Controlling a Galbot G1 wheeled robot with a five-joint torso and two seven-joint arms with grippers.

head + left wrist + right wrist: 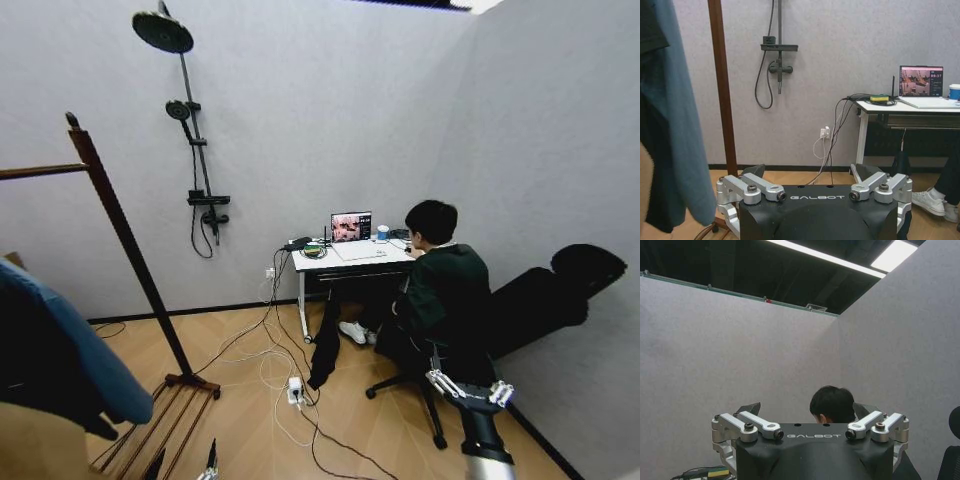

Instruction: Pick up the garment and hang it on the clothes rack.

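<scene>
Head view shows your right gripper (470, 385) raised low right, jaws spread wide and empty; the left gripper (815, 177) likewise gapes beside the teal garment (70, 340), which hangs near the clothes rack (125, 235).

— Rack (130, 245)?
— Dark reddish-brown wood, smooth and faintly glossy; the garment (85, 345) beside it is soft, matt teal-blue cloth.

— Grippers?
— Left gripper (815, 186) and right gripper (810, 421): matt black plastic bodies, brushed silvery metal linkages.

— The room?
— Walls (330, 110) matt grey with a felt-like grain; floor (250, 420) pale wood, lightly sheened; shower stand (195, 150) matt black metal; desk (350, 258) smooth white top.
</scene>
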